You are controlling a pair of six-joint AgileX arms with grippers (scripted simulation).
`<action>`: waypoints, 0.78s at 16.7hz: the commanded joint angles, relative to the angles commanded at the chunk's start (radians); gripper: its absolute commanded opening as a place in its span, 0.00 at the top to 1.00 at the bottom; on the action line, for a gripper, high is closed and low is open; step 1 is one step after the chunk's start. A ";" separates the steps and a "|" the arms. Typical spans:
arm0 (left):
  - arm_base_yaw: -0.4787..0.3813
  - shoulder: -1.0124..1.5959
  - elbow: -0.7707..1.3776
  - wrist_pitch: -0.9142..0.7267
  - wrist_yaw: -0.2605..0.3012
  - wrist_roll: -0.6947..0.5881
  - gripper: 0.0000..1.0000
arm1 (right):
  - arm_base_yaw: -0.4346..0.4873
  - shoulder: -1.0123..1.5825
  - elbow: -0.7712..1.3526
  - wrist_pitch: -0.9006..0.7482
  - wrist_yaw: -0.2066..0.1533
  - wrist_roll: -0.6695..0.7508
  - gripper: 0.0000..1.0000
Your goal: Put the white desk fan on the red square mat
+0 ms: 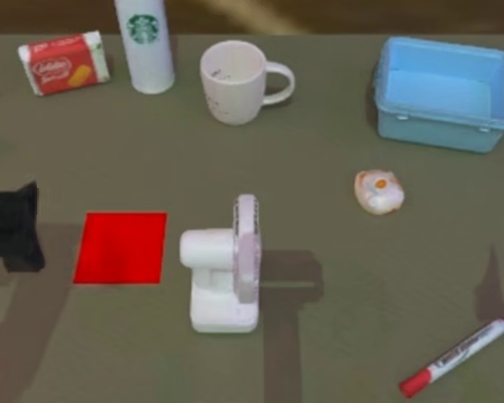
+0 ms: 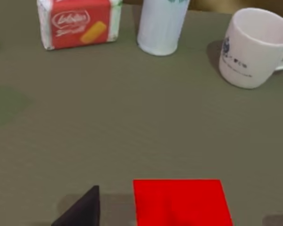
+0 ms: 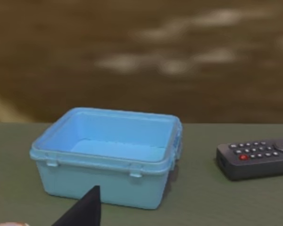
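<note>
You have the white desk fan (image 1: pixel 227 273) standing upright on the surface, just right of the red square mat (image 1: pixel 121 247) — apart, not on it. Left of the mat sits the left gripper (image 1: pixel 13 227); whether its fingers are released or clenched, you cannot tell. Farther back stands a white mug (image 1: pixel 233 81).

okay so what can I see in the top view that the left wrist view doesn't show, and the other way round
Only the top view shows the white desk fan standing just right of the red square mat, plus the blue container, the red marker and a small pale round item.

Only the left wrist view adds detail: the small print on the white mug.

Both show the mat, the mug, the red snack packet and the white tumbler. The left gripper appears in both, left of the mat.
</note>
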 joint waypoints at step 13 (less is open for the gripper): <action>-0.405 1.133 1.097 -0.814 0.000 -0.412 0.00 | 0.000 0.000 0.000 0.000 0.000 0.000 0.00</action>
